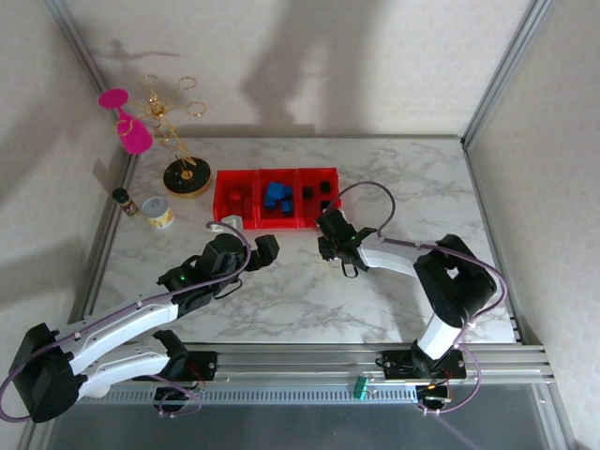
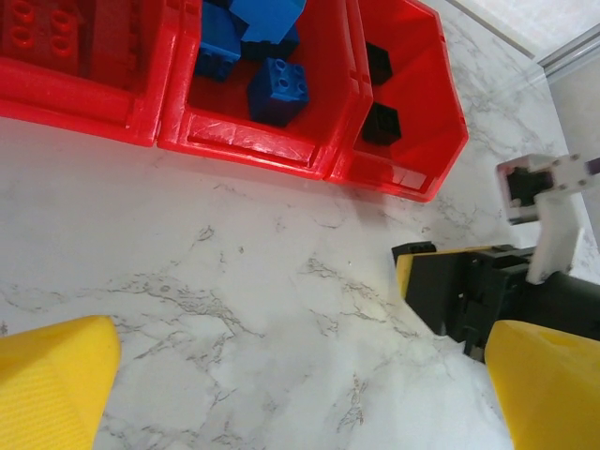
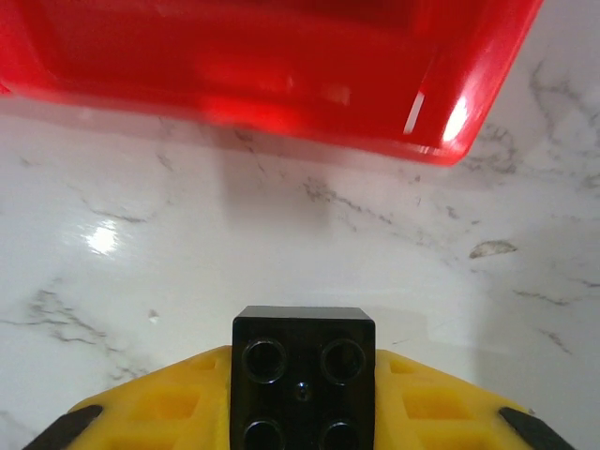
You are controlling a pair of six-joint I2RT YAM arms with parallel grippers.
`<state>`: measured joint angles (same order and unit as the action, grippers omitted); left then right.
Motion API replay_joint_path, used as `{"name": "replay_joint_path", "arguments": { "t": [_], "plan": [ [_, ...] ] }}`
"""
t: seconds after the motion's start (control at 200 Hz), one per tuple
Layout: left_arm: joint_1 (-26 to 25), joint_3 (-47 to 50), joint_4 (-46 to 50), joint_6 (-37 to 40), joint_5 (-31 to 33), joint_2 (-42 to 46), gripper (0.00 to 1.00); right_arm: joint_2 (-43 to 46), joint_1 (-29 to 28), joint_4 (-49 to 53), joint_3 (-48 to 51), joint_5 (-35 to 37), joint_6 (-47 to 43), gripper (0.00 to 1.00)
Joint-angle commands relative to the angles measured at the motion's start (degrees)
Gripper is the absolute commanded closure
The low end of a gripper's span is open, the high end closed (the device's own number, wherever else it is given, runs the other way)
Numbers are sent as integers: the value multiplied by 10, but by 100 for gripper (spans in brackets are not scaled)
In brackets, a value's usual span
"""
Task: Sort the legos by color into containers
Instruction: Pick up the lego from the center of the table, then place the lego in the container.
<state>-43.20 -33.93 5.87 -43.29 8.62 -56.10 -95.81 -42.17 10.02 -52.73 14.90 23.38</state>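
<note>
Three joined red bins [image 1: 225, 211] stand at the back of the marble table. The left one holds red legos [image 1: 238, 199], the middle one blue legos [image 1: 277, 195], the right one black legos [image 1: 323, 192]. My right gripper [image 1: 329, 247] is just in front of the right bin, shut on a square black lego [image 3: 303, 375] held between its yellow fingers [image 3: 169, 412]. The bin's front wall [image 3: 281, 84] lies close ahead of it. My left gripper [image 2: 300, 394] is open over bare marble in front of the bins, with nothing between its fingers [image 2: 52, 384]. Blue legos [image 2: 277, 89] and black legos [image 2: 380, 122] lie in their bins.
A small tin can [image 1: 159, 213] and a little dark bottle [image 1: 125, 202] stand left of the bins. Behind them are a gold wire stand [image 1: 186, 173] and a pink glass [image 1: 131, 131]. The right arm's gripper [image 2: 469, 291] lies close beside my left one.
</note>
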Motion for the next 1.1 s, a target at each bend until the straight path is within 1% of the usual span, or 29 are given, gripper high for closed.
{"name": "replay_joint_path", "arguments": {
  "t": [0.0, 0.13, 0.305, 0.33, 0.456, 0.591, 0.696, 0.721, 0.806, 0.926, 1.011, 1.096],
  "plan": [
    [-5, -34, 5, 15, 13, -5, 1, 37, -2, 21, -45, -1, 6, 71],
    [-1, -56, 3, 32, 20, -23, 0, 21, 9, 29, -99, 5, -1, 71],
    [9, -81, -9, 46, 24, -52, 0, -45, 21, 14, -176, 11, -13, 71],
    [11, -82, -11, 47, 22, -55, 0, -53, 37, 11, -187, 14, -14, 71],
    [24, -88, -17, 49, 14, -71, 0, -104, 53, 10, -244, 16, -23, 71],
    [32, -88, -21, 51, 7, -78, 0, -151, 64, 20, -297, 33, -33, 68],
    [37, -87, -19, 53, 6, -80, 0, -172, 69, 25, -322, 30, -39, 62],
    [38, -86, -19, 54, 6, -79, 0, -174, 69, 25, -326, 30, -39, 61],
    [40, -84, -18, 55, 5, -77, 0, -173, 69, 27, -331, 26, -39, 53],
    [41, -83, -16, 57, 4, -73, 0, -153, 69, 25, -322, 17, -39, 47],
    [42, -83, -12, 55, 5, -68, 0, -130, 69, 30, -307, 17, -37, 45],
    [41, -81, -13, 53, -2, -60, 0, -87, 69, 27, -267, 14, -27, 43]
  ]
}}
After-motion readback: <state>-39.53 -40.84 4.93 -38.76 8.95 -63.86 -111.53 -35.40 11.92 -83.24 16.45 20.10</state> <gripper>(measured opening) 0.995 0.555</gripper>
